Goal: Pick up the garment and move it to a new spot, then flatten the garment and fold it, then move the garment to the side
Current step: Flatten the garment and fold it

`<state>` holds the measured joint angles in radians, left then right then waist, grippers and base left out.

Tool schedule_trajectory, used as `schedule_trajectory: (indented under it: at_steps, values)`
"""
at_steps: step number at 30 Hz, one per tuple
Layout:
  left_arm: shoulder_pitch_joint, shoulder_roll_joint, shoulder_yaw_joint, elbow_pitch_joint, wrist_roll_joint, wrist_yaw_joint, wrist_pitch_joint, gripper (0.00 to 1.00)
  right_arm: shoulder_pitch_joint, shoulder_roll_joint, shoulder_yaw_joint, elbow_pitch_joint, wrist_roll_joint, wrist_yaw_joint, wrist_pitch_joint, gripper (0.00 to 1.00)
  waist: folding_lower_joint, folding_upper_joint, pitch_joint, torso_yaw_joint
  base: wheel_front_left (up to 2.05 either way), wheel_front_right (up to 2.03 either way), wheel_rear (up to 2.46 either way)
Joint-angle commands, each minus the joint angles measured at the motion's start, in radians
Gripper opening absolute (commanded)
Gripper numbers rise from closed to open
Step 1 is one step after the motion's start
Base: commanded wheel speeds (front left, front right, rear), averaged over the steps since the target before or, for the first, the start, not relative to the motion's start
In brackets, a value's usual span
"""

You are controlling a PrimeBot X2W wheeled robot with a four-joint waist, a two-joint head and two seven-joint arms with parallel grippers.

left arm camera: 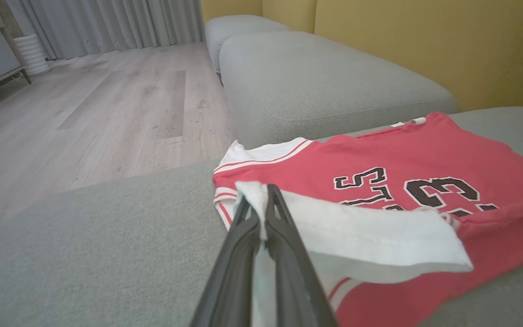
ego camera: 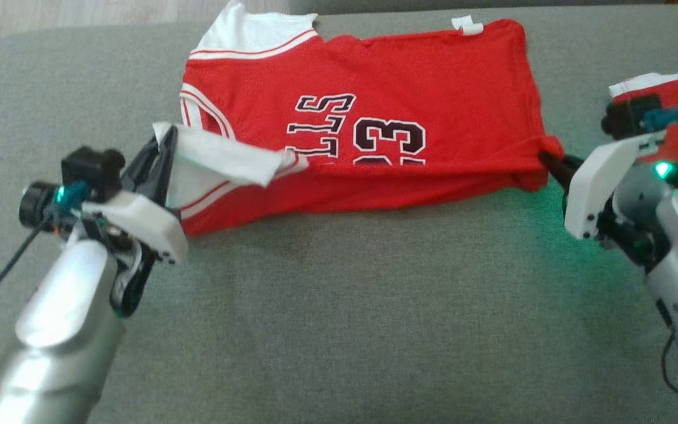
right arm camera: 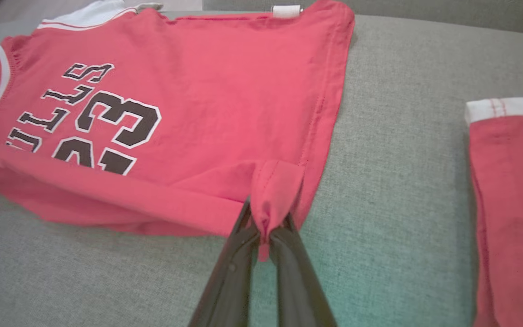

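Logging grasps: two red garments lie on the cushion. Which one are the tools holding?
The jersey printed 23: the left tool pinches its white panel, the right tool its red corner. The other garment lies apart.

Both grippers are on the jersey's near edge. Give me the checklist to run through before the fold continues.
1. Grip of the left gripper: shut on the white side panel of the garment. Ok.
2. Grip of the right gripper: shut on the red hem corner. Ok.
3. Number of layers in each pinch: cannot tell.
4. Far half of the garment lies flat on the grey cushion: ok.
5. Tension along the lifted edge: the white flap droops slack over the lettering. Not ok.
6. Clearance from the second red garment: bare cushion lies between the two. Ok.
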<state>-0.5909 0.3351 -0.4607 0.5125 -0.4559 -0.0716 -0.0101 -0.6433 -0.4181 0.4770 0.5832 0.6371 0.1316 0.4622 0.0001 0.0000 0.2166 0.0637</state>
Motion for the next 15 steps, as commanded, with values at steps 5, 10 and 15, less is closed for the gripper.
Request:
schedule_trajectory:
  at_steps: [5,10,15]
  values:
    - [-0.175,-0.004,0.033,0.078,0.014,-0.002,-0.051,1.0,-0.129,0.013,-0.042,0.045,-0.082,-0.001,-0.082,1.0,-0.0001,0.0,0.043,0.007,0.0,0.0,0.0]
    - [-0.271,-0.056,0.09,0.159,-0.016,0.024,-0.186,1.0,-0.207,0.061,-0.127,0.136,-0.137,-0.001,-0.24,1.0,-0.0001,0.0,0.055,0.015,0.0,0.0,0.0]
    - [-0.262,-0.09,0.151,0.154,-0.043,0.029,-0.247,1.0,-0.193,0.068,-0.137,0.172,-0.185,-0.001,-0.401,1.0,-0.0001,0.0,0.026,0.023,0.0,0.0,0.0]
